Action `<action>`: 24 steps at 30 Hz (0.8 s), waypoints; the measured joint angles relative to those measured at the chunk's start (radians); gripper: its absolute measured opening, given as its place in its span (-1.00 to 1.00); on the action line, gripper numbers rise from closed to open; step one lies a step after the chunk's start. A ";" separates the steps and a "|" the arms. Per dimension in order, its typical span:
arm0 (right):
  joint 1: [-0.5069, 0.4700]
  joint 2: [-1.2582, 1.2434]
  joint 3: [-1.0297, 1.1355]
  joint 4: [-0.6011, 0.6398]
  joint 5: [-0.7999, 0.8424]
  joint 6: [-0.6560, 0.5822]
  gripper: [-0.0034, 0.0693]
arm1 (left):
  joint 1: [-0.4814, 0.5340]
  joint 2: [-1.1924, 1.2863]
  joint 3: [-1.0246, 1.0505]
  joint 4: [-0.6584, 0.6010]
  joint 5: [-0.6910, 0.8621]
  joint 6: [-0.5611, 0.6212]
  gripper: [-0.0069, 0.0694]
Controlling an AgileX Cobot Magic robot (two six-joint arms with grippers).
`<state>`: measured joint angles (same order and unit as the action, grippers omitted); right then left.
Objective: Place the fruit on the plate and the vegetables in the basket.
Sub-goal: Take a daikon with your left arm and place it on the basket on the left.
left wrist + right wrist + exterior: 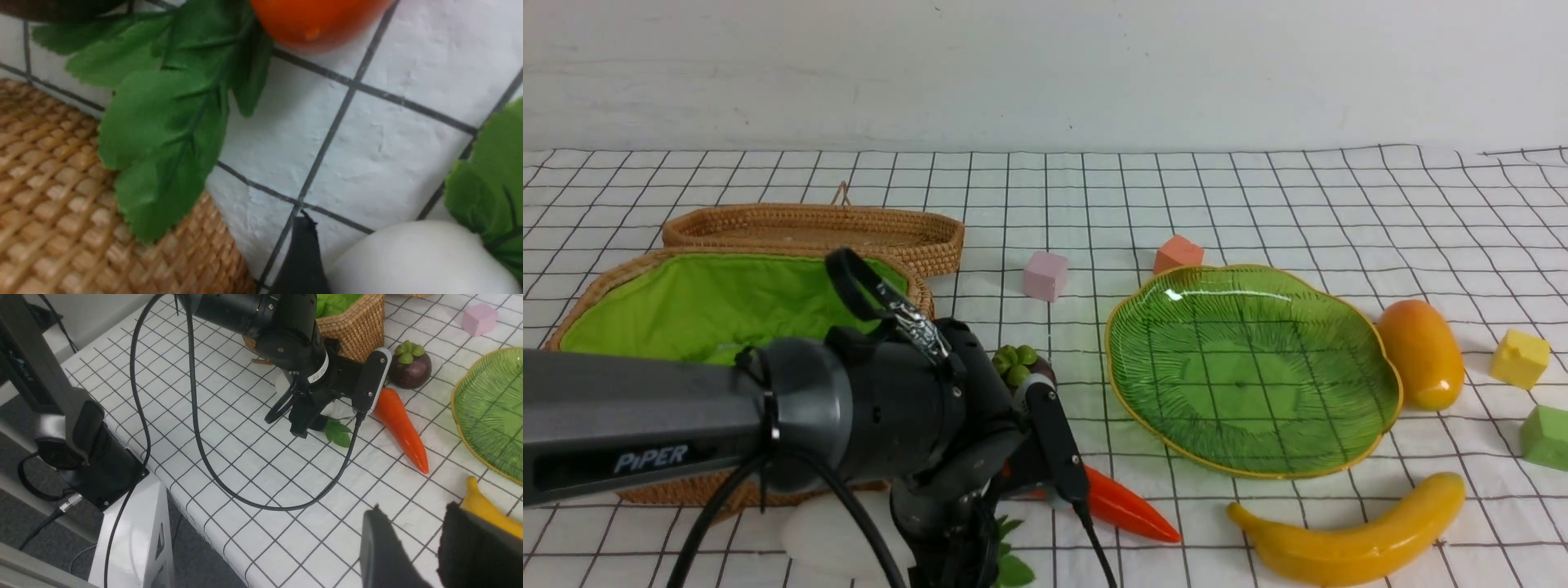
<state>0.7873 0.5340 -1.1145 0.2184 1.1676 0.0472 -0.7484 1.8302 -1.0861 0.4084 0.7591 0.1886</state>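
Biggest things first: the basket (355,328) sits on the robot's left with its green lining showing, and the plate (1250,376) lies well apart on the right with nothing on it. I can't pick out the cabbage for sure.

The left gripper (304,424) is down low at the basket's near corner, pointing at the table. The banana (1347,539) lies near the front edge just in front of the plate, and the mango (1421,363) is just beside the plate's far right rim. The right gripper (412,522) hovers near the banana's end with its jaws apart and nothing between them.

The bit that matters is the radish (408,261) and the carrot (1127,506), which both lie right under the left arm, so that arm is clearly the nearer one. The radish lies roughly along the table's front edge with its leaves toward the robot's right. The carrot's leafy end is by the basket and its tip points off toward the banana.

In the left wrist view one dark fingertip (302,253) is just beside the radish's white body, with the carrot top across the gap. My guess is it's going for the radish, gripping across its fat middle.

The other finger is out of shot, so I can't tell how wide those jaws are – nothing looks held. The little mangosteen (408,367) sits close by between basket and plate.
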 joint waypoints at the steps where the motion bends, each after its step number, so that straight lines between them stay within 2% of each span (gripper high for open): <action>1: 0.000 0.000 0.000 0.004 -0.004 -0.009 -0.25 | 0.000 0.000 0.000 -0.001 0.008 -0.002 0.54; 3: 0.000 0.000 0.000 0.009 -0.005 -0.010 -0.25 | 0.000 0.000 0.000 -0.001 0.010 -0.004 0.41; 5: 0.000 0.000 0.000 0.011 -0.007 -0.011 -0.25 | 0.000 0.000 0.000 -0.001 0.012 -0.005 0.13; 6: 0.000 0.000 0.000 0.011 -0.007 -0.011 -0.25 | 0.000 0.000 0.000 -0.001 0.013 -0.005 0.06; 7: 0.000 0.000 0.000 0.011 -0.007 -0.011 -0.25 | 0.000 0.000 0.000 -0.007 0.021 -0.005 -0.23; 8: 0.000 0.000 0.000 0.011 -0.007 -0.011 -0.25 | 0.000 0.000 0.000 -0.009 0.022 -0.005 -0.27; 9: 0.000 0.000 0.000 0.011 -0.007 -0.012 -0.25 | 0.000 0.000 0.000 -0.016 0.027 -0.006 -0.43; 10: 0.000 0.000 0.000 0.011 -0.007 -0.012 -0.25 | 0.000 0.000 0.000 -0.033 0.041 -0.006 -0.71; 11: 0.000 0.000 0.000 0.011 -0.007 -0.012 -0.26 | 0.000 -0.001 0.000 -0.045 0.050 -0.006 -0.81; 17: 0.000 0.000 0.000 0.014 -0.028 -0.012 -0.26 | 0.000 -0.091 -0.006 -0.167 0.068 0.014 -0.85; 24: 0.000 0.000 0.000 -0.008 -0.062 -0.012 -0.26 | 0.000 -0.176 -0.011 -0.160 0.040 0.042 -0.85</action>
<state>0.7873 0.5340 -1.1145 0.2105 1.1056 0.0347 -0.7484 1.6543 -1.0976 0.2481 0.7989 0.2303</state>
